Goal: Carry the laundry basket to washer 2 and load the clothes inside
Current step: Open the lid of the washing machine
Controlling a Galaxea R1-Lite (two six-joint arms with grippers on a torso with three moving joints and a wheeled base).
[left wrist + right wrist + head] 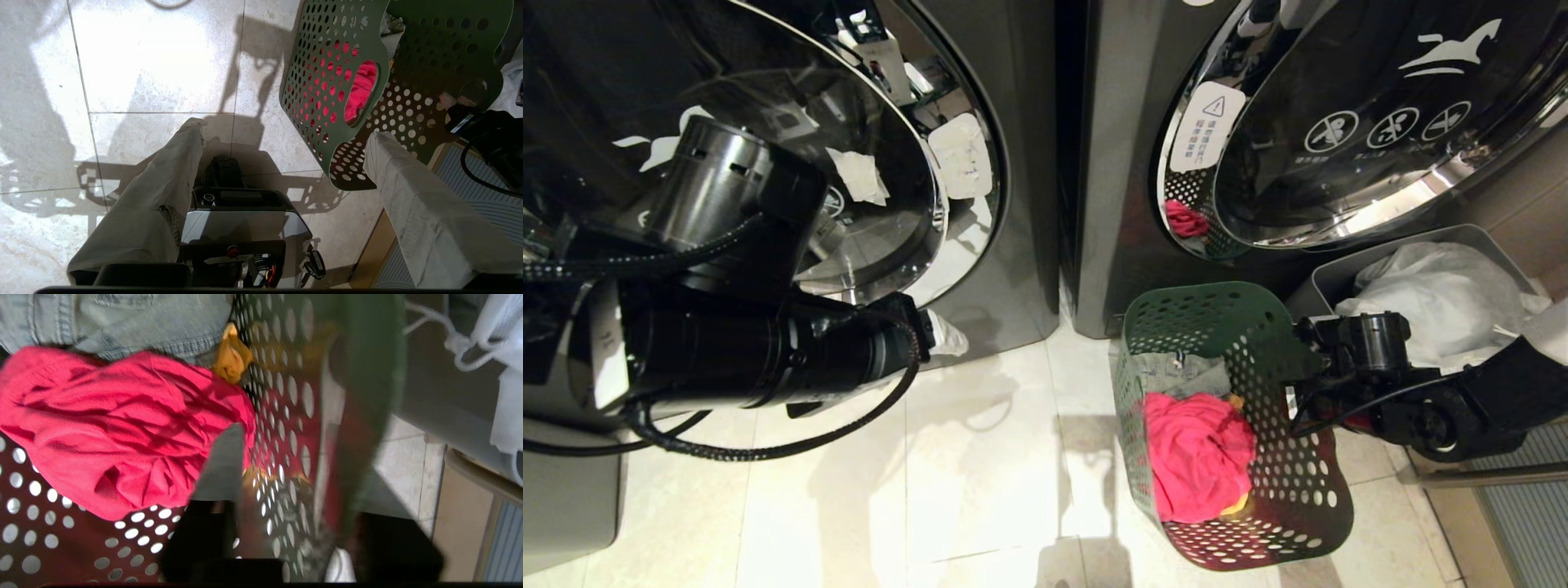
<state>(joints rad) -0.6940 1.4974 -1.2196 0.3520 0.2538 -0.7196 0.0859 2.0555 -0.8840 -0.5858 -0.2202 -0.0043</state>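
The dark green laundry basket stands on the tiled floor. In it lie the clothes: a pink-red garment, a grey-green denim piece and a small yellow cloth. My right gripper straddles the basket's right wall and is open. One finger is inside by the pink garment, apart from the wall; the other is hidden outside. Directly behind stands a dark grey washer with a horse logo on its glass door. No number shows, so I cannot tell whether it is washer 2. My left gripper hangs open and empty over the floor.
A second, similar washer stands to the left, behind my left arm. A grey bin with a white bag stands just right of the basket. A ribbed mat lies at the far right. My own base is below the left gripper.
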